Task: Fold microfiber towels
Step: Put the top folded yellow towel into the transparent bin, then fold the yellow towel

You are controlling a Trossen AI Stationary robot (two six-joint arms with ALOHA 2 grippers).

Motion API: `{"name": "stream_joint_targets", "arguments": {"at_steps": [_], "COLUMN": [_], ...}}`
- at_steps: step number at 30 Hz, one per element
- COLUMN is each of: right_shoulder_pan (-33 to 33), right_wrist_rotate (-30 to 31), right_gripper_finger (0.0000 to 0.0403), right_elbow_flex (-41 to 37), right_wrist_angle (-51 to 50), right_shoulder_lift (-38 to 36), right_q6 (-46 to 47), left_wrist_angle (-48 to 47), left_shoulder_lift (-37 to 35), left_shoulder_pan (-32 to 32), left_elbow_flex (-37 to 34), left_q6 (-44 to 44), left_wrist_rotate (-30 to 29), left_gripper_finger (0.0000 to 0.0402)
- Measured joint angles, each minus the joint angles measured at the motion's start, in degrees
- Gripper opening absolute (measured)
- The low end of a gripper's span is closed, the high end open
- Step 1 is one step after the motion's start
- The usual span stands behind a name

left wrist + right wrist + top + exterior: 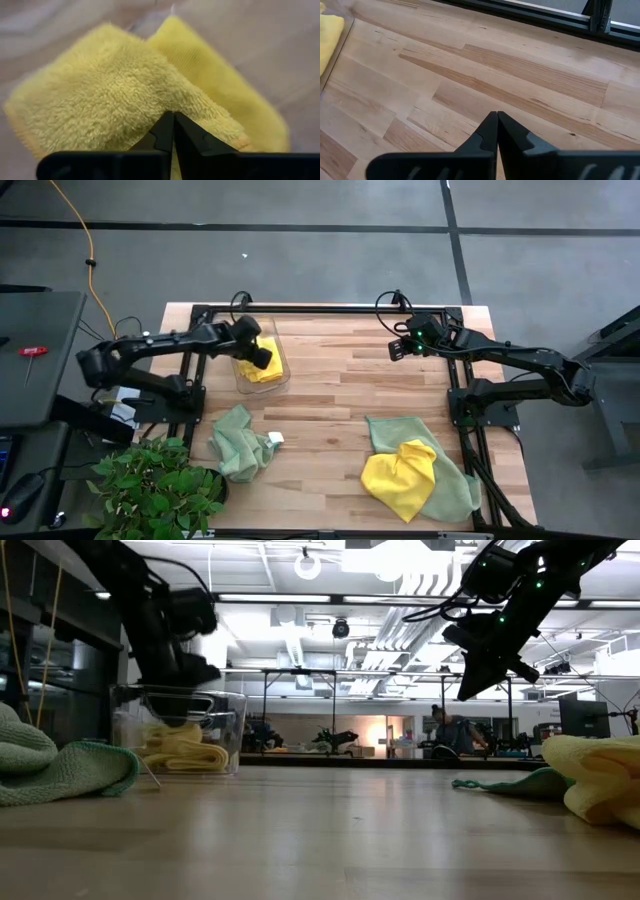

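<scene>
Here, going from left, a leafy plant (155,485) sits at the table's near left corner, and just beside it a crumpled sage green towel (240,442) lies on the wooden table (330,390). Farther back on the left side stands a clear plastic bin (281,364) holding folded yellow towels (262,372); the low view shows them stacked inside its walls. The left gripper (262,356) hangs over this bin, and in the left wrist view its 2 fingers (187,137) are pressed together tip to tip right at the yellow cloth, though whether any fabric is pinched between them cannot be told. On the right side near the front, 1 loose yellow towel (400,475) lies rumpled on top of a second, spread sage green towel (455,485). The right gripper (398,348) is held above bare wood near the back right of the table, well apart from every towel, its fingers (512,135) closed together with nothing between them.
</scene>
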Motion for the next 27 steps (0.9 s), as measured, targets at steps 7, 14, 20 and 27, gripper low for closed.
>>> {"name": "stream_joint_targets", "arguments": {"at_steps": [7,14,20,27], "right_shoulder_pan": [0.00,0.00,0.00,0.01], "right_wrist_rotate": [-0.10,-0.24,-0.32,-0.50], "right_gripper_finger": [0.0000,0.0000,0.0000,0.0000], "right_elbow_flex": [0.00,0.00,0.00,0.00], "right_wrist_angle": [0.00,0.00,0.00,0.01], "right_shoulder_lift": [0.00,0.00,0.00,0.00], "right_q6": [0.00,0.00,-1.15,-1.53], "left_wrist_angle": [0.68,0.07,-0.15,10.21], "left_shoulder_lift": [4.11,1.12,-2.40,-7.04], "left_shoulder_pan": [-0.07,0.63,1.57,-0.60], "left_elbow_flex": [0.16,5.52,13.66,17.07], "left_q6": [0.91,7.05,14.29,18.47], "left_wrist_rotate": [0.02,-0.20,-0.22,4.74], "left_gripper_finger": [0.0001,0.0000,0.0001,0.0017]}}
